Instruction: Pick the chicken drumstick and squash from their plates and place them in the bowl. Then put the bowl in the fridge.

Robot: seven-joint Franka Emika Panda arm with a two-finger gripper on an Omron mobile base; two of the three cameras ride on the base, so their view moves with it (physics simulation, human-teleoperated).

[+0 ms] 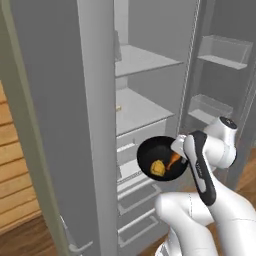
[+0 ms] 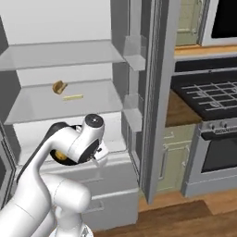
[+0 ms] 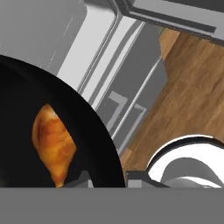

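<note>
In front of the open fridge [image 1: 145, 107] my gripper [image 1: 177, 149] is shut on the right rim of the glossy black bowl [image 1: 155, 152], holding it in the air above the grey drawers. The yellow-orange squash [image 1: 158, 168] and the tan-brown chicken drumstick [image 1: 173, 160] both lie inside the bowl. In the hand view the bowl [image 3: 26, 109] fills the left side with the drumstick [image 3: 54, 146] in it, and its rim runs between my gripper's [image 3: 108, 180] two tips. From the right base view, my arm covers most of the bowl [image 2: 69, 162]; a bit of squash [image 2: 60, 156] peeks out. The plates are out of view.
White fridge shelves [image 2: 60, 104] hold a small brown item [image 2: 59, 86] and a yellow stick [image 2: 72, 97]. The fridge's door [image 1: 220, 55] with clear bins stands open on the right; a wide grey panel [image 1: 55, 125] rises at left. A stove [image 2: 208, 95] sits right of the fridge, over a wood floor [image 3: 188, 87].
</note>
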